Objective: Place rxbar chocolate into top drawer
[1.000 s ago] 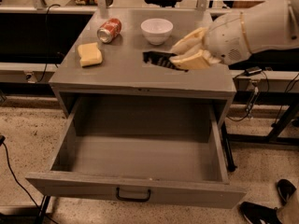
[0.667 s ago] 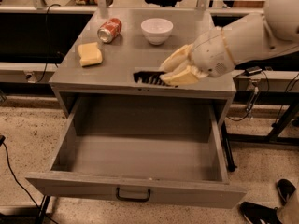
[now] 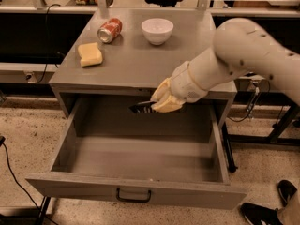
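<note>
- Nearest me, low in the frame, the top drawer (image 3: 70, 184) stands pulled fully out, its dark handle (image 3: 133, 195) at front centre. I see nothing lying on its floor.
- Just beyond, at mid-frame, the end effector (image 3: 157, 106) hangs over the rear part of the drawer cavity, just below the table's front edge. Its pale fingers (image 3: 164, 108) are pinched onto the rxbar chocolate (image 3: 139, 108), which sticks out to the left, roughly level.
- This is the change. A second ago the bar was held above the table (image 3: 136, 67), near the bowl. Shortly after, it was at the front lip. Now it has dropped past that lip, into the drawer's opening.
- I judge the carry nearly finished. What remains is a short descent and a release, and the bar is not yet touching the drawer floor.
- Farther back on the table, the yellow sponge (image 3: 90, 54), the tipped red can (image 3: 109, 30) and the white bowl (image 3: 157, 30) sit where they were, well apart from the arm.
</note>
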`<action>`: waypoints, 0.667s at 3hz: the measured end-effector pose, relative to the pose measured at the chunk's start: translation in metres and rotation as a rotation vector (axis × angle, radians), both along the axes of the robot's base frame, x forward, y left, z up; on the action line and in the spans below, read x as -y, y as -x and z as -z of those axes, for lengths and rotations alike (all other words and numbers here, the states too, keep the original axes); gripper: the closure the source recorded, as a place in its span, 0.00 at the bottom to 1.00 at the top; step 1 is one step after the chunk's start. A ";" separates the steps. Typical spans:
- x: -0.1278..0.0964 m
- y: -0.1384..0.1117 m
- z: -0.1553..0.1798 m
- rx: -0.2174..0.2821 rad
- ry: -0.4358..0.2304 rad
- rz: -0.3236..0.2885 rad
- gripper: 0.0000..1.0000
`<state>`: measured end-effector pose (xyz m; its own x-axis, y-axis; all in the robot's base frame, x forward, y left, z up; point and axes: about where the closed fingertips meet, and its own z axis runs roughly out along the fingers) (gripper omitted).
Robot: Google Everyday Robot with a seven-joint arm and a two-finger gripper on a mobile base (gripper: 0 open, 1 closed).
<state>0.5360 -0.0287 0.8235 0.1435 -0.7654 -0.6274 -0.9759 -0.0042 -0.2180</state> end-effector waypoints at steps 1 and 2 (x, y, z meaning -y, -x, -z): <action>-0.003 -0.009 0.046 -0.032 0.136 0.043 1.00; -0.004 -0.011 0.051 -0.037 0.160 0.053 1.00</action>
<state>0.5472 -0.0246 0.7726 0.0795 -0.8616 -0.5014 -0.9830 0.0156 -0.1828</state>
